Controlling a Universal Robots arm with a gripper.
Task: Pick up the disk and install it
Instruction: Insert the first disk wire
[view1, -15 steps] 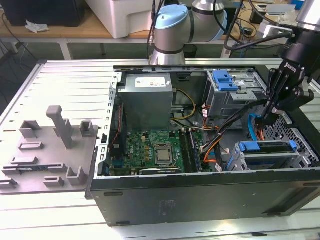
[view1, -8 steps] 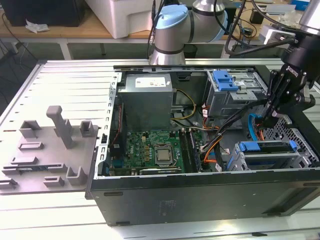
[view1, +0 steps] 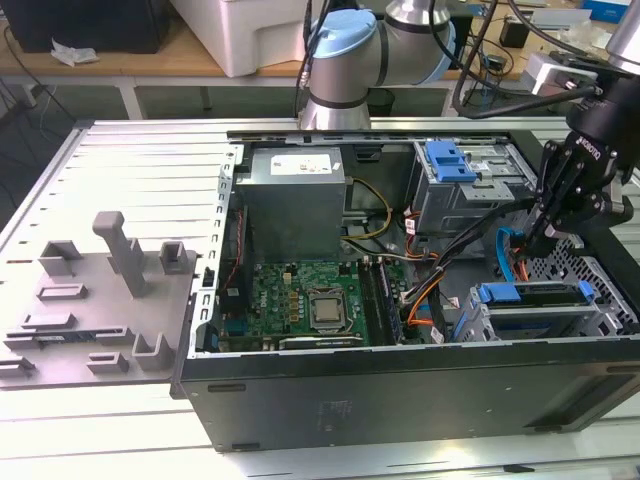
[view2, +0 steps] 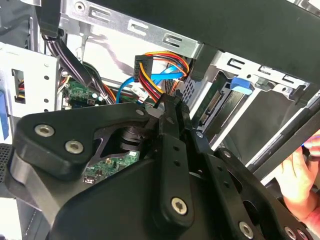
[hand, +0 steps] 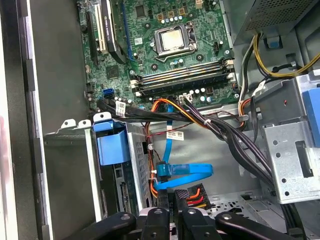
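As the gripper (view1: 538, 243), fingers together, hangs low, the blue SATA cable (view1: 503, 255) at nine o'clock could snag.

Counted: one computer case (view1: 400, 400), one motherboard (view1: 290, 300), one power supply (view1: 290, 200), two blue-handled drive cages (view1: 465, 190) (view1: 530, 315), one grey fixture plate (view1: 100, 300).

slatted metal table (view1: 130, 160) | wooden bench (view1: 150, 62) behind | even light

blurred hand (view2: 300, 176), cut off at edge; gripper (hand: 171, 195) base cropped
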